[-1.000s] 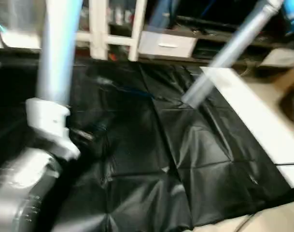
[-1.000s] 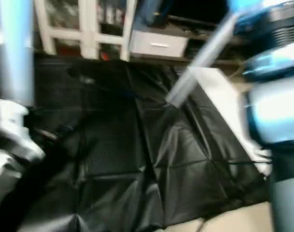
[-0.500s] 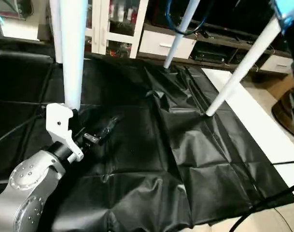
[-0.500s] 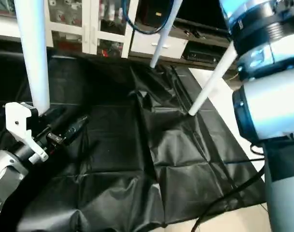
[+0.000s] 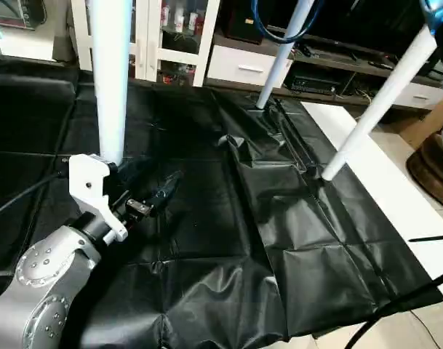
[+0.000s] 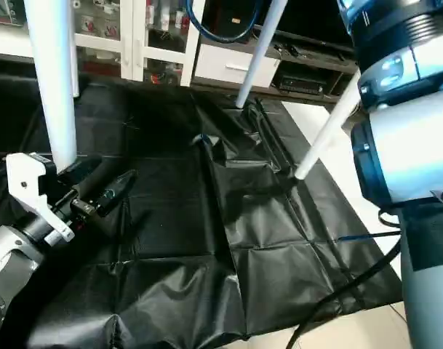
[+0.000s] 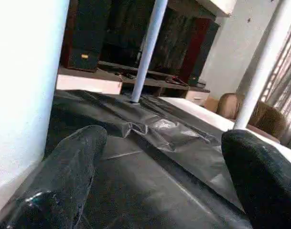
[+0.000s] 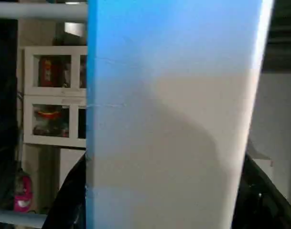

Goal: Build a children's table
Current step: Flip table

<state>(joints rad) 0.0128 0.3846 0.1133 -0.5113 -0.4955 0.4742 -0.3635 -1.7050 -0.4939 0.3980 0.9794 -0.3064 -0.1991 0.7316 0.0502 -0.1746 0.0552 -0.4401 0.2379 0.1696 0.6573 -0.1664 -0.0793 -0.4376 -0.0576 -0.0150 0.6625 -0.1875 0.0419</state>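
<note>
Your left gripper [image 5: 159, 196] hangs with fingers spread wide, empty, beside a white leg [image 5: 110, 80] — your right fingers [image 8: 69, 200] clasp the tabletop's edge.

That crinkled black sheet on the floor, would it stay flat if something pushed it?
Probably not. The black sheet already shows creases and a bunched ridge, so it looks thin and floppy. Its shine suggests slippery plastic, and a leg resting on it may drag it.

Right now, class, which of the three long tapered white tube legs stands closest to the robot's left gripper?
The thick-looking leg rising right beside the left gripper; the other two legs stand farther across the black sheet.
</note>
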